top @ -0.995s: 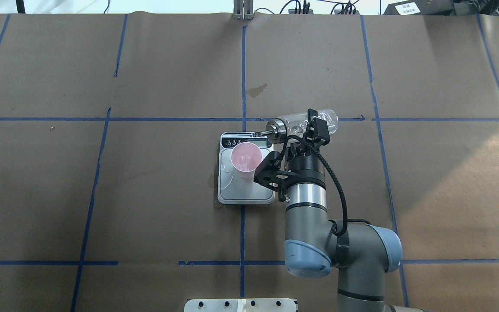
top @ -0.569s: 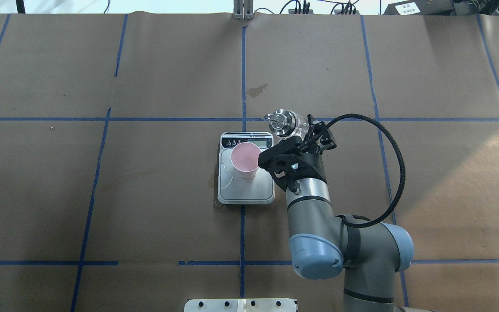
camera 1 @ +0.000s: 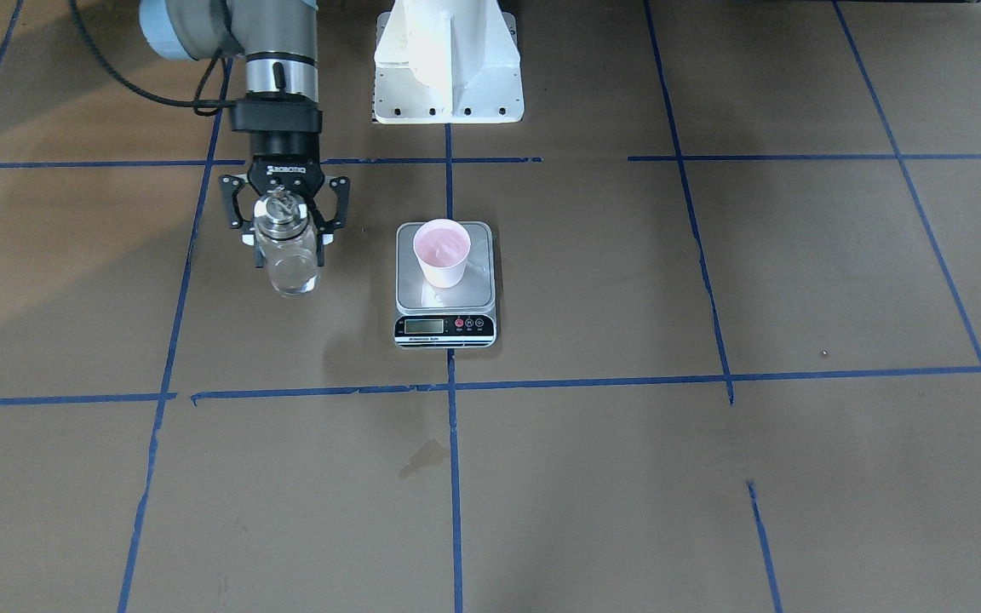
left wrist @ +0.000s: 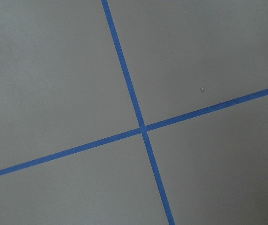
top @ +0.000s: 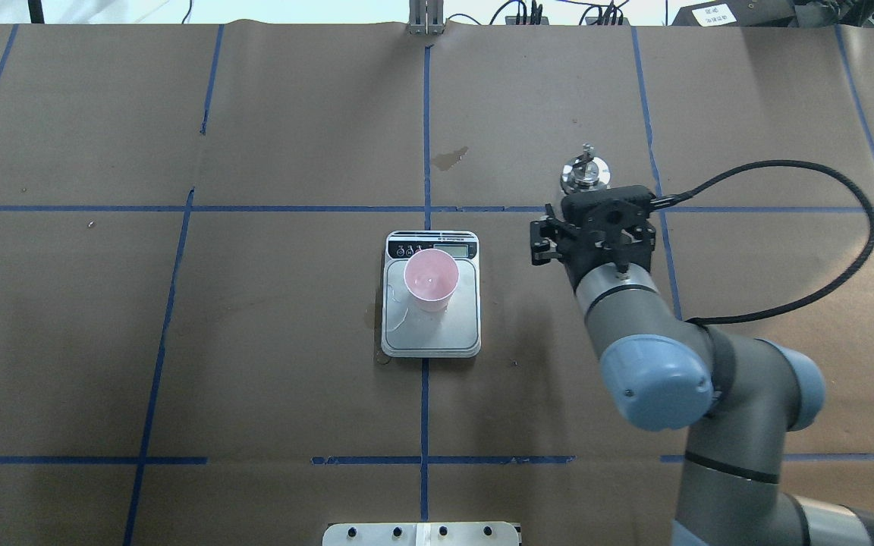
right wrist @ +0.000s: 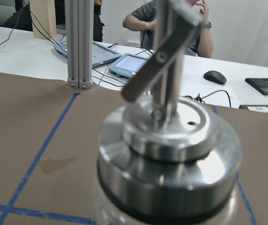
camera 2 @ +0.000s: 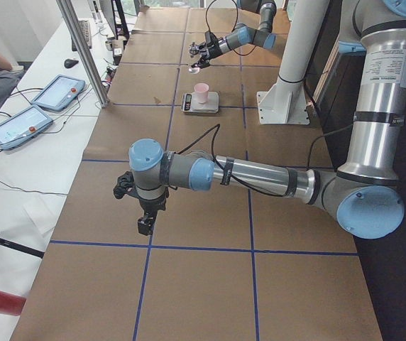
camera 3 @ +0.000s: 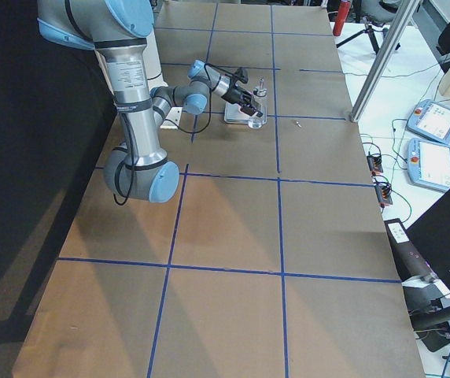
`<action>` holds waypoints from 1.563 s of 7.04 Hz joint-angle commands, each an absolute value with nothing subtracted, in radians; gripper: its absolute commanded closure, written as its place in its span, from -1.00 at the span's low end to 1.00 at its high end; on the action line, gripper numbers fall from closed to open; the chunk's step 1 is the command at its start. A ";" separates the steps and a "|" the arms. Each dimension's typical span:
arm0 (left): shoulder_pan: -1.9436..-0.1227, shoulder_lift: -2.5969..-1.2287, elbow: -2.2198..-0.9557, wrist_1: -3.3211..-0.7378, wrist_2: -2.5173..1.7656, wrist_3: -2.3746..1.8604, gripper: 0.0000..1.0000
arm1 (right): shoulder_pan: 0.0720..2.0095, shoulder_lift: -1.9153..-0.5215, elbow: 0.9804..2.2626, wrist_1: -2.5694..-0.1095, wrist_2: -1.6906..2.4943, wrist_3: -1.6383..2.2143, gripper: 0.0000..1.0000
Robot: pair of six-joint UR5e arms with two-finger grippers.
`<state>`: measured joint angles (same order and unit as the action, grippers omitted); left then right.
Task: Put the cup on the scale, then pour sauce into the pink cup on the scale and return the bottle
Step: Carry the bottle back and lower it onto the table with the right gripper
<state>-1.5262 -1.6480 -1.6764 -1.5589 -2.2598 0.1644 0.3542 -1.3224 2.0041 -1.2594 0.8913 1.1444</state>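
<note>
The pale pink cup (top: 431, 279) stands upright on the silver platform of the scale (top: 444, 337), toward its display end; it also shows in the front view (camera 1: 443, 251). My right gripper (camera 1: 288, 237) is shut on the clear glass bottle (camera 1: 289, 264) and holds it upright, to the right of the scale in the overhead view. The bottle's metal collar and spout (top: 585, 174) show past the wrist and fill the right wrist view (right wrist: 167, 154). The bottle is held clear of the table. My left gripper (camera 2: 143, 224) shows only in the exterior left view, and it is open.
Brown paper with blue tape lines (top: 425, 129) covers the table. A small stain (top: 450, 158) lies beyond the scale. The white robot pedestal (camera 1: 448, 60) stands behind the scale. The left arm (camera 2: 245, 174) stretches low over the table's left end. Tablets and a seated person (right wrist: 171, 18) are past the far edge.
The bottle lay tilted with its spout over the scale by the cup. The right gripper has turned it upright and carried it right, away from the scale. The cup has not moved.
</note>
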 commanded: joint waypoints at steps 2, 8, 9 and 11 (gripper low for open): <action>-1.528 -1.651 -1.684 -1.559 -2.260 0.164 -1.00 | 0.374 -1.595 1.866 -0.670 0.948 1.161 1.00; -1.528 -1.648 -1.689 -1.559 -2.260 0.164 -1.00 | 0.376 -1.641 1.778 -0.614 0.925 1.086 1.00; -1.528 -1.647 -1.689 -1.559 -2.261 0.164 -1.00 | 0.377 -1.641 1.776 -0.618 0.925 1.074 1.00; -1.528 -1.647 -1.690 -1.559 -2.261 0.164 -1.00 | 0.376 -1.641 1.767 -0.618 0.917 1.060 1.00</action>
<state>-1.5278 -1.6476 -1.6893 -1.5585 -2.2609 0.1641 0.3764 -1.6413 1.7717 -0.6174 0.9216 1.0677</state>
